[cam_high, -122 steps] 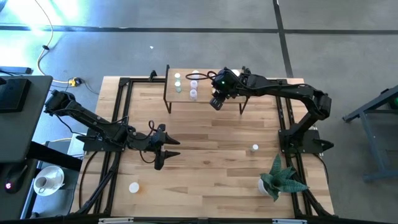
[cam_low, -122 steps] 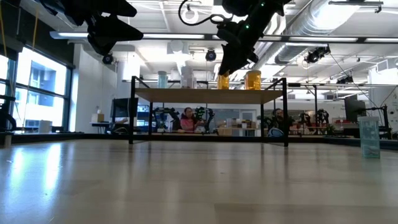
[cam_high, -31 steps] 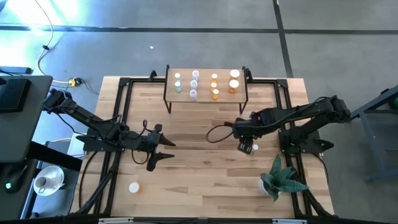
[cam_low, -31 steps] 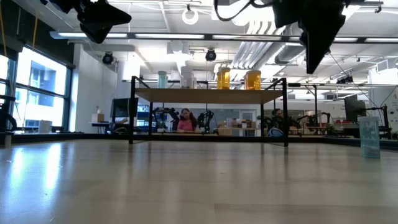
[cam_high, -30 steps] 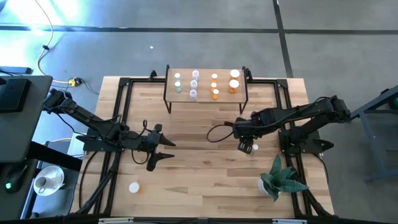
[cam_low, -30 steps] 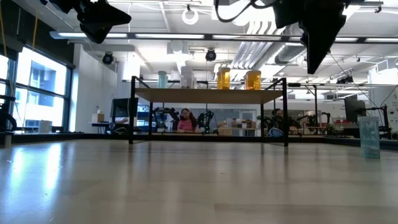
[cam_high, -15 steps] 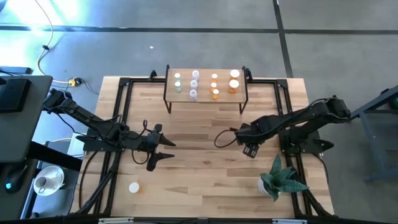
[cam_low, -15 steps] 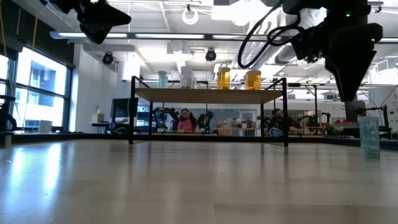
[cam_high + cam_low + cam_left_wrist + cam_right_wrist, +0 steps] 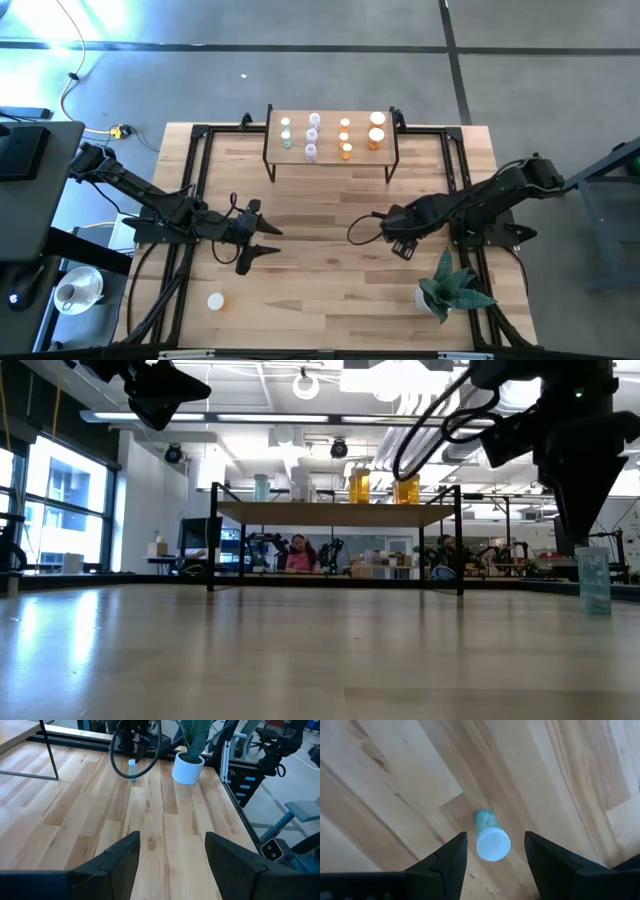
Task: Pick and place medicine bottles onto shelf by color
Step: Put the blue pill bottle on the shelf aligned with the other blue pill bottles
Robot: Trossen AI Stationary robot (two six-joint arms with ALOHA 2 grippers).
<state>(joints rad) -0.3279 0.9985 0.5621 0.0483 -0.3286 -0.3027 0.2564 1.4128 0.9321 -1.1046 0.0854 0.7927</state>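
Observation:
A pale green medicine bottle (image 9: 489, 838) with a white cap stands upright on the table at the right; it also shows in the low view (image 9: 594, 580). My right gripper (image 9: 492, 851) is open just above it, one finger on either side, touching nothing. In the high view my right gripper (image 9: 403, 245) hides the bottle. My left gripper (image 9: 272, 240) is open and empty over the table's left middle. The shelf (image 9: 330, 118) stands on its black legs at the far middle and carries several bottles: pale green (image 9: 286, 133), whitish (image 9: 312, 136) and orange (image 9: 346, 140).
A potted plant (image 9: 450, 285) in a white pot stands near the right front corner, close to my right gripper. A loose white-capped bottle (image 9: 215, 300) stands at the near left. A white cup (image 9: 68, 293) sits off the table's left. Bare tabletop lies between the arms.
My right gripper has moved far toward the table's right and near edges and down, coming over the pale green bottle, which now stands between its open fingers and is hidden in the high view. The bottle has not moved.

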